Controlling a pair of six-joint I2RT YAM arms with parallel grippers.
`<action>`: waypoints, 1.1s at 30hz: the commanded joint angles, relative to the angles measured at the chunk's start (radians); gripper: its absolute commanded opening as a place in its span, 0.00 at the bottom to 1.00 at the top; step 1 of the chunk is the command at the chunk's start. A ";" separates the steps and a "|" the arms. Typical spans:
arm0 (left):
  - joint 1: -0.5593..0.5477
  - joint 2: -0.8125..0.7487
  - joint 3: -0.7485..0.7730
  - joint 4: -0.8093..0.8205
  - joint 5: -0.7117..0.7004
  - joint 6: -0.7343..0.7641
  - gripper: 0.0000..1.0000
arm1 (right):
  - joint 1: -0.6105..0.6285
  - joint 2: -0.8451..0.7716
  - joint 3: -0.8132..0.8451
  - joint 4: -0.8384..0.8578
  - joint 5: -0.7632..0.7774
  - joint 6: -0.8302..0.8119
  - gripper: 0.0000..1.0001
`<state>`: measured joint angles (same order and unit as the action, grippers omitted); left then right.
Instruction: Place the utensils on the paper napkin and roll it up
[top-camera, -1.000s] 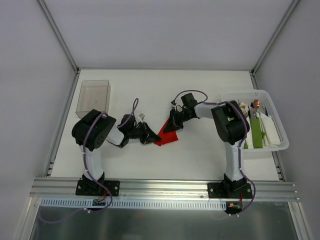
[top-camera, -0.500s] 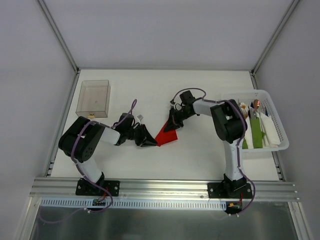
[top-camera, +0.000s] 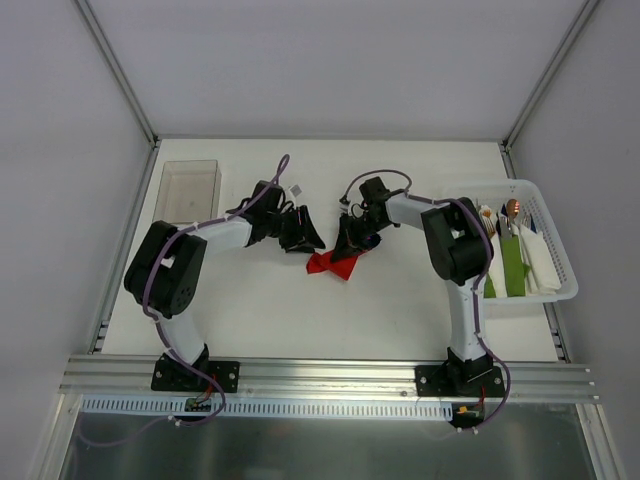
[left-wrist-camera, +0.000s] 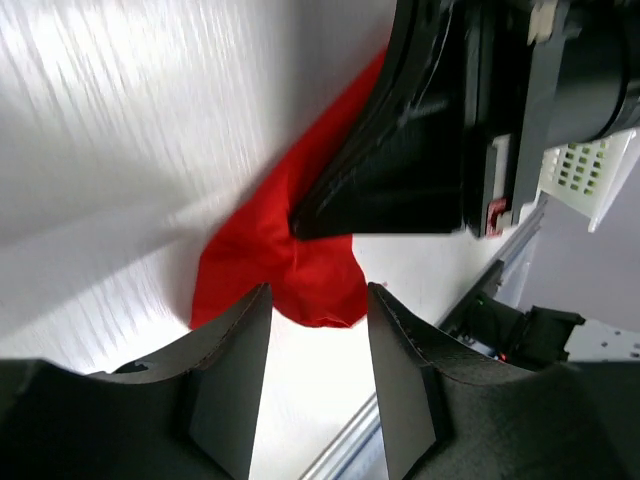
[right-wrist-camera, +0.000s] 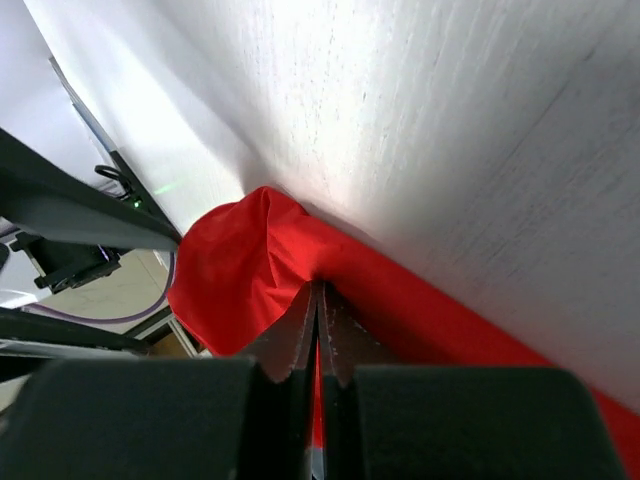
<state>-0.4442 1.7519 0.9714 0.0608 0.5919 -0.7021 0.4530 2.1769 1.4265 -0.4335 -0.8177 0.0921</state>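
Found the paper napkin (top-camera: 330, 263) crumpled on the white surface (top-camera: 400, 300), near the middle, between the two arms. Saw the right hand (right-wrist-camera: 318, 295) pressed together, pinching a fold of the red sheet. Saw the left hand (left-wrist-camera: 318, 292) spread just beside the napkin's left end, gripping nothing. Noted a white basket (top-camera: 565, 262) well apart at the right, holding green and white napkins and utensils (top-camera: 513, 208) too small to tell apart.
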 joint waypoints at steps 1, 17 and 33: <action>-0.002 0.047 0.070 -0.055 -0.035 0.092 0.43 | 0.007 0.031 0.022 -0.074 0.049 -0.051 0.00; 0.002 0.047 0.193 -0.107 -0.008 0.141 0.25 | 0.019 0.053 0.063 -0.146 0.068 -0.115 0.00; -0.053 0.029 -0.043 -0.105 0.014 0.131 0.00 | 0.042 0.103 0.190 -0.286 0.071 -0.215 0.00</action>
<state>-0.4786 1.8320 0.9634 -0.0399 0.5991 -0.5770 0.4789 2.2494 1.5833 -0.6601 -0.7971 -0.0696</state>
